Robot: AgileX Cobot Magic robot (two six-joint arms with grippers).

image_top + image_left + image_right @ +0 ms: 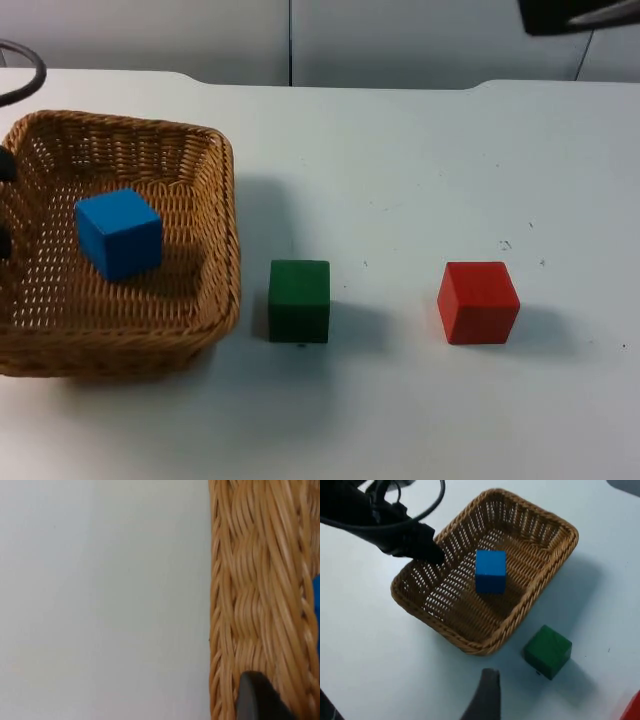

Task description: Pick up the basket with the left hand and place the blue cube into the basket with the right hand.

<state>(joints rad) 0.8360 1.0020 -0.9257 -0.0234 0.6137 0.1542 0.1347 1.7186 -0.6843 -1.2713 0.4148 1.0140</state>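
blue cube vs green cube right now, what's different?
Colour: the blue cube is bright blue, the green cube dark green. Place: the blue cube lies inside the wicker basket, the green cube stands on the white table just outside the basket's wall. Pose: the blue cube sits tilted on the weave, the green cube sits flat. Both are plain cubes of similar size, and no gripper holds either.

A: How many cubes are there?
B: Three: one blue cube [119, 233], one green cube [299, 300], one red cube [478, 302].
A: And baskets?
B: One wicker basket [226, 200], and one white desk [420, 160].
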